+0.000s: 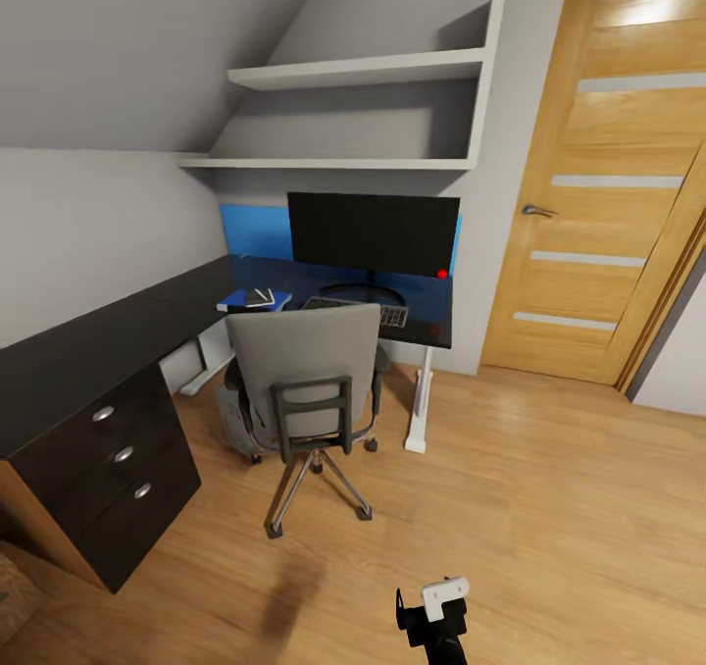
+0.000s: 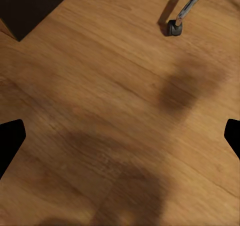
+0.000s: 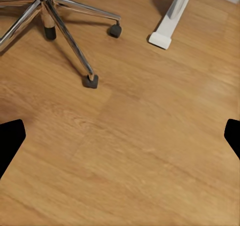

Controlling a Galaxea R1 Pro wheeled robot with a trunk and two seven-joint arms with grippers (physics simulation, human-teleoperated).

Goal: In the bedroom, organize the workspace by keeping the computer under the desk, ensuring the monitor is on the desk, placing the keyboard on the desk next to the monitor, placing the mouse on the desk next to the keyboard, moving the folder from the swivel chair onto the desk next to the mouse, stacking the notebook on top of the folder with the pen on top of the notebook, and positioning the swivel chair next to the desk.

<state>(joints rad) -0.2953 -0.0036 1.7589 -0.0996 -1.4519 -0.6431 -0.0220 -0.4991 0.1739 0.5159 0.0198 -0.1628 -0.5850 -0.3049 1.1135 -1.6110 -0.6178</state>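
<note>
From the head view, the swivel chair (image 1: pixel 306 390) stood on the wooden floor (image 1: pixel 549 508) with its grey back toward the camera, drawn up close to the dark desk (image 1: pixel 436 302). The monitor (image 1: pixel 373 231) stood upright on the desk under two white wall shelves (image 1: pixel 358 72). In front of it lay the keyboard (image 1: pixel 387 314), partly hidden by the chair back. To the left of the keyboard a blue folder (image 1: pixel 245 302) lay on the desk with a dark notebook (image 1: pixel 259 296) on top of it; whether a pen rested there was too small to tell. A dark drawer cabinet (image 1: pixel 108 469) stood at the left, and a wooden door (image 1: pixel 618 184) at the right. The right gripper (image 1: pixel 431 611) showed at the bottom edge, hanging over the bare floor; this view did not make clear how its jaws stood. In the left wrist view, the left gripper (image 2: pixel 120 136) hung over the floor with its fingertips (image 2: pixel 10 141) spread wide to either edge, nothing between them; one chair castor (image 2: pixel 174 28) showed beyond. In the right wrist view, the right gripper's fingertips (image 3: pixel 10 141) likewise sat far apart and empty, above floor, with the chair's chrome star base (image 3: pixel 65 31) and a white desk foot (image 3: pixel 167 26) ahead.
</note>
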